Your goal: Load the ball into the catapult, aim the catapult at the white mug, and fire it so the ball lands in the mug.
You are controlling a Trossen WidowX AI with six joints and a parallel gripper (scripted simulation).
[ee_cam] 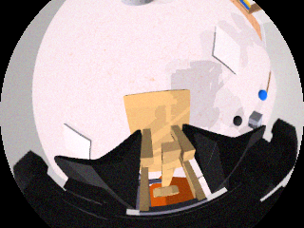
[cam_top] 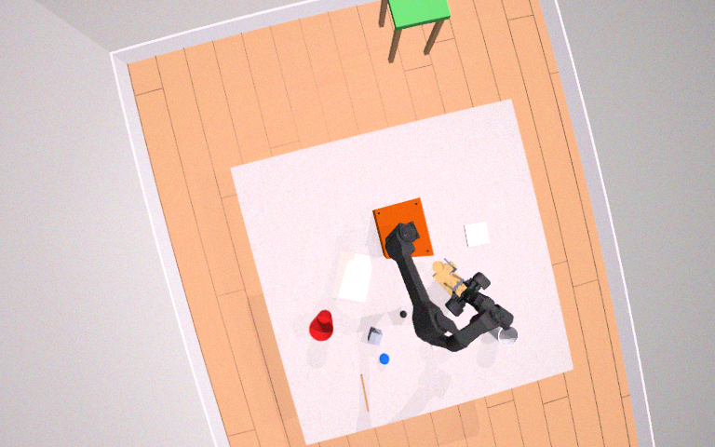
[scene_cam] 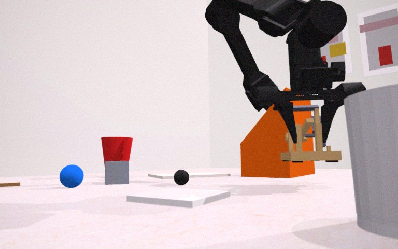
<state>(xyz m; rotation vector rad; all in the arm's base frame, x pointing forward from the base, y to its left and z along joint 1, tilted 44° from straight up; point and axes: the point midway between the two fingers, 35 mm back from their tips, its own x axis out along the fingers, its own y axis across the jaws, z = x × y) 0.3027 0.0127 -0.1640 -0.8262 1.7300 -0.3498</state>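
Note:
My gripper [cam_top: 457, 287] [scene_cam: 308, 140] [ee_cam: 166, 157] is shut on the wooden catapult [cam_top: 441, 271] [scene_cam: 311, 155] [ee_cam: 157, 111], gripping its upright frame from above. The catapult hangs a little above the table, level. The pale grey-white mug [cam_top: 507, 335] [scene_cam: 375, 158] [ee_cam: 138, 1] stands upright close by, partly under my forearm in the overhead view. A small black ball [cam_top: 403, 313] [scene_cam: 181, 177] [ee_cam: 237, 121] and a blue ball [cam_top: 384, 358] [scene_cam: 71, 176] [ee_cam: 262, 94] lie on the table, well apart from the gripper. I see no ball in the catapult.
The arm's orange base [cam_top: 416, 216] [scene_cam: 264, 147] stands behind the catapult. A red cup [cam_top: 321, 325] [scene_cam: 116, 148], a grey cube [cam_top: 374, 335] [scene_cam: 116, 172], two flat white slabs [cam_top: 355, 277] [cam_top: 477, 234] and a wooden stick [cam_top: 364, 392] lie around. A green table [cam_top: 419, 11] stands far off.

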